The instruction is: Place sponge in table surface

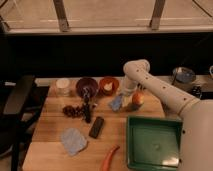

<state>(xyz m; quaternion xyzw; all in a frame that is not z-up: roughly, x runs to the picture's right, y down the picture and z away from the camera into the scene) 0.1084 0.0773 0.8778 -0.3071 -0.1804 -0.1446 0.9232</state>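
On the wooden bench (50, 132), going from the left, a small pale cup (63, 86) stands near the back edge; what it holds cannot be made out. Just right of it sits a dark bowl (87, 86), and a dark utensil (88, 106) runs from its front rim down toward a cluster of dark grapes (74, 110). Nearer the front lies a flat grey-blue cloth (73, 140), and right of that a black bar (96, 127). An orange carrot (109, 158) lies at the front edge. Behind, beside the dark bowl, a red-orange bowl (108, 84) holds something small and pale. Right of it the white arm bends down, and the pincer (121, 98) hangs over the bench, opening; it has let go of the light-blue sponge (117, 103), which is just below it; the sponge's contact with the bench cannot be told. An orange fruit (137, 99) sits just right of the sponge. The green tray (132, 150) at the front right shows a bare floor. Further right, off the bench, a metal bowl (183, 75) holds something bluish.
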